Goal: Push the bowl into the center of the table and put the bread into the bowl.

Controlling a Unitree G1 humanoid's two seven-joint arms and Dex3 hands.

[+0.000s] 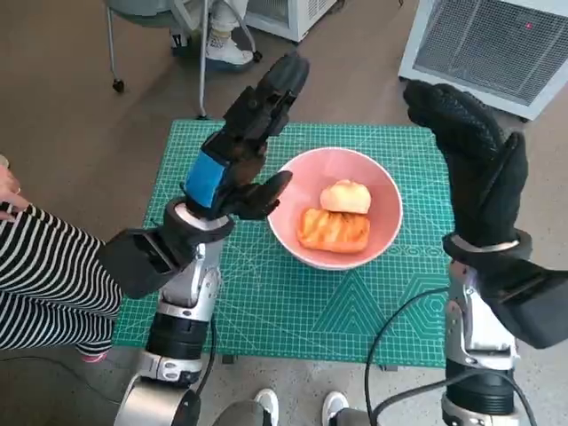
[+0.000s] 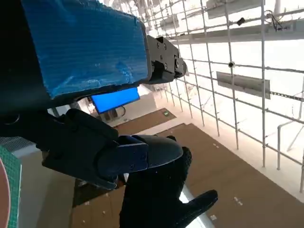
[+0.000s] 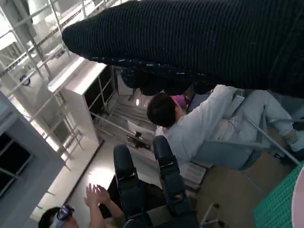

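Pink and glossy, the round ceramic bowl is found near the middle of the green gridded cutting mat that covers the small table, so the pushing step is judged complete. Two pieces of bread are seen inside it: a pale round bun toward the far side and a golden, ridged oblong roll toward the robot, the two touching each other. The placing step is likewise judged done, as no bread is seen on the mat outside the bowl. The black left hand with blue tape over its back is held raised just beside the bowl's left rim; whether its lower finger touches the rim cannot be told from the head view. Its fingers are extended and spread apart, and nothing is held in them. The right hand in the black knitted glove is held upright to the right of the bowl, apart from it, with its fingers stretched upward and nothing gripped. Both hands are raised clear of the bread, a posture judged consistent with release. In the right wrist view a seated person in pale clothing is noted beyond the glove; a striped trouser leg is noted at the head view's left edge.
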